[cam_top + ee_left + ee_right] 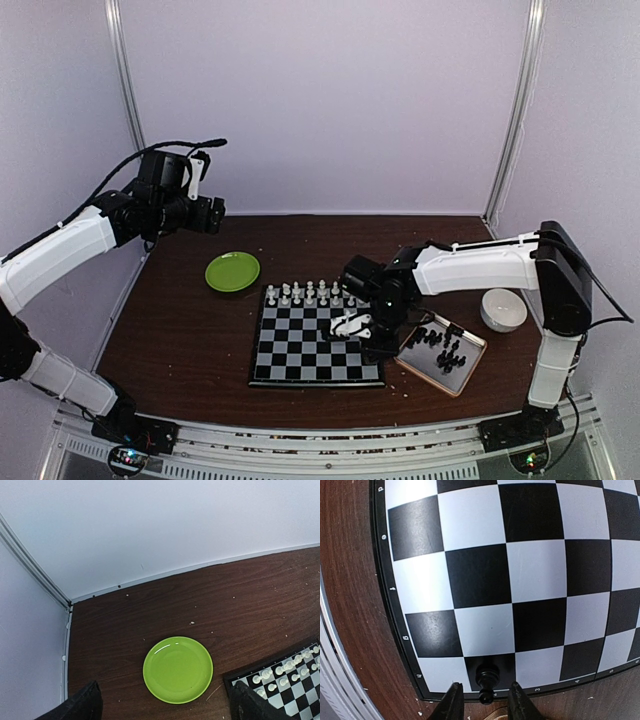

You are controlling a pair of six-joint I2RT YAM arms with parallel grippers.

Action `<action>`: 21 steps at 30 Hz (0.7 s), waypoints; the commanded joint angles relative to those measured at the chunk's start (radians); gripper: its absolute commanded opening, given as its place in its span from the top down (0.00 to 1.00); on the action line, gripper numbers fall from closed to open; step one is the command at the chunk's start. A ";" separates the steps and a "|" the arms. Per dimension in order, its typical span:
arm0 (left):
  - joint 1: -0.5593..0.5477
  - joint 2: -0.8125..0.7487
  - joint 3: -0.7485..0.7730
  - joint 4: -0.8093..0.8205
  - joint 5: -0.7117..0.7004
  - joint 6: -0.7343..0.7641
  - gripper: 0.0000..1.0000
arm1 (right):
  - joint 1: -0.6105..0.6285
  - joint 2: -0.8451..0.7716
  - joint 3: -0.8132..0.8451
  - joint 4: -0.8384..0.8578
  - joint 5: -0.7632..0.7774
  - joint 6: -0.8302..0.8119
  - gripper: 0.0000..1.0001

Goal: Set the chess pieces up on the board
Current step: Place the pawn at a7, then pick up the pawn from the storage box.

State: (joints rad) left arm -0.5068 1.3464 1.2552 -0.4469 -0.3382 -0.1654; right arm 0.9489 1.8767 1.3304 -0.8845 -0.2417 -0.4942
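Board (315, 345) sits mid-table (180, 330), tray (470, 365) just beside its right edge holding the loose black pieces (440, 345), green plate (232, 271) off its far-left corner. White pieces (305, 293) fill the board's two far rows. Left gripper (212, 212) hangs high over the far-left side, fingers wide apart and empty; right gripper (486, 702) is low over the board's edge row, fingers slightly apart either side of one black piece (486, 677) standing on a dark square, gaps showing on both sides.
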 commanded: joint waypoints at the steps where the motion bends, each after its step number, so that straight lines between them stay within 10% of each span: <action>1: 0.002 -0.018 0.035 0.011 -0.008 0.012 0.10 | 0.005 -0.076 0.011 -0.028 0.004 0.001 0.68; 21: -0.136 0.057 0.027 0.080 0.455 0.086 0.19 | -0.377 -0.399 -0.258 0.030 0.082 -0.027 0.75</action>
State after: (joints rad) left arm -0.5385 1.3548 1.2552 -0.4152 -0.0143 -0.1261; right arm 0.6067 1.5299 1.1114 -0.8673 -0.2111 -0.5030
